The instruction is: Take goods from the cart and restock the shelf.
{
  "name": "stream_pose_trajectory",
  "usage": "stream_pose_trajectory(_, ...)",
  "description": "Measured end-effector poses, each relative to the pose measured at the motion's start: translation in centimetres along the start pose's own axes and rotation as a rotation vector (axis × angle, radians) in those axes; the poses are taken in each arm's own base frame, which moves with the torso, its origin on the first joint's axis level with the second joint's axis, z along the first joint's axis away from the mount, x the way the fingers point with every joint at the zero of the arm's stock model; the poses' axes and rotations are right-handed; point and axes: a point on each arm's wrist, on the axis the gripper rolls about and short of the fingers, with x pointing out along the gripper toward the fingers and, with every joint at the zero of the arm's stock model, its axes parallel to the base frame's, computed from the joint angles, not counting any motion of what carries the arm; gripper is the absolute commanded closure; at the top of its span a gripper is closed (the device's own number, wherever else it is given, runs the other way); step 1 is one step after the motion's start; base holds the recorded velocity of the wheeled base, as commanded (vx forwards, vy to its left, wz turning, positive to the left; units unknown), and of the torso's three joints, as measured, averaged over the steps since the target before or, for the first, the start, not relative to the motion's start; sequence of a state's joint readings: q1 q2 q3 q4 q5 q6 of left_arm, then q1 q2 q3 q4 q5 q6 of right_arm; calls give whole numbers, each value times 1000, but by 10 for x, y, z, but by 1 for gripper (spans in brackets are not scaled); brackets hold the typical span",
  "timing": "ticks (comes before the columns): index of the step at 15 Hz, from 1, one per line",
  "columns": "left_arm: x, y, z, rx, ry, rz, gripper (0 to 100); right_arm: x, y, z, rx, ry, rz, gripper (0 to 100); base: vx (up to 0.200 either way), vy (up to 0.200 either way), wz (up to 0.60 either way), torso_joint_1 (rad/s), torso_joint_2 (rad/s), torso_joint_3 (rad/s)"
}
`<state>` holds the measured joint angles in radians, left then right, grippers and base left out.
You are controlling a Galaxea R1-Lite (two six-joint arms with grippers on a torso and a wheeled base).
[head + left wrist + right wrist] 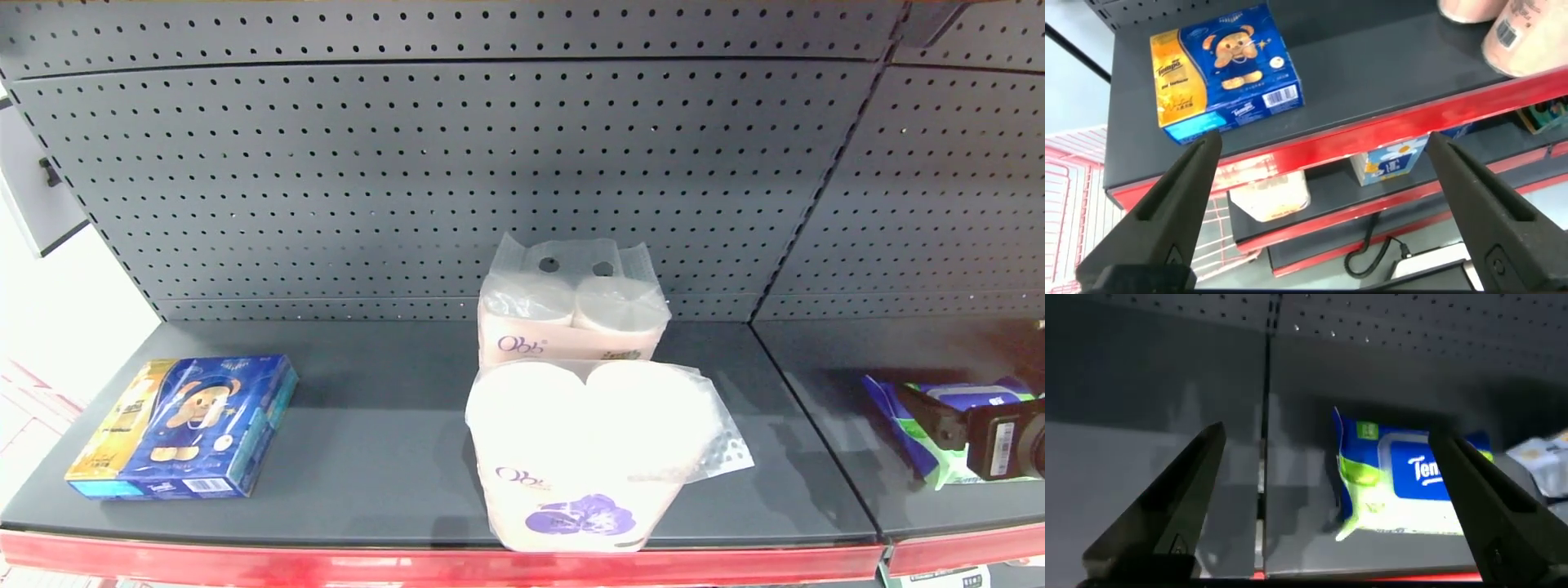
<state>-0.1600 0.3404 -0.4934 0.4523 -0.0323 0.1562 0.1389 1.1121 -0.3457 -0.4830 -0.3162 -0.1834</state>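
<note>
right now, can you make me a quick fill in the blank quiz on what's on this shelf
On the shelf, the blue bear box lies at the ___ end.
The front roll pack stands before the back roll pack, making ___ packs.
The shelf's front lip is coloured ___.
The right gripper, facing the wipes pack, has its jaws ___.
Missing words: left; two; red; open.

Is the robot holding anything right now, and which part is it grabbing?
Nothing is held. The left gripper is open and empty; the right gripper is open at the wipes pack, which lies on the shelf.
</note>
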Motion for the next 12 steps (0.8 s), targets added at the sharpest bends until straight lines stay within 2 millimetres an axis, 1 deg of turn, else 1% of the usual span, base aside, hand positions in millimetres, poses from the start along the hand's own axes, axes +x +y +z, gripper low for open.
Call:
stream_pose_trajectory(2, 0, 0, 0, 0, -2, -2, 0, 5, 0, -9, -15, 52, -30, 0, 0, 0, 0, 0, 0, 0)
stream_pose_trajectory(4, 0, 0, 0, -1, -2, -3, 0, 3, 2, -18, -36, 80, -4, 0, 0, 0, 0, 0, 0, 0)
stream_pose_trajectory(6, 0, 0, 0, -1, -1, 0, 0, 5, 7, -14, 1, 66, 38, 0, 0, 0, 0, 0, 0, 0)
stream_pose_trajectory(8, 1, 0, 1, -4, 6, 0, 0, 12, 20, -2, 108, 56, 100, 0, 0, 0, 0, 0, 0, 0)
stream_pose_trajectory(9, 2, 1, 3, -10, 5, 3, 0, 14, 29, 3, 125, 58, 142, 0, 0, 0, 0, 0, 0, 0)
stream_pose_trajectory(12, 5, 1, 8, -45, -7, 10, 0, 12, 56, 4, 91, 107, 276, 0, 0, 0, 0, 0, 0, 0)
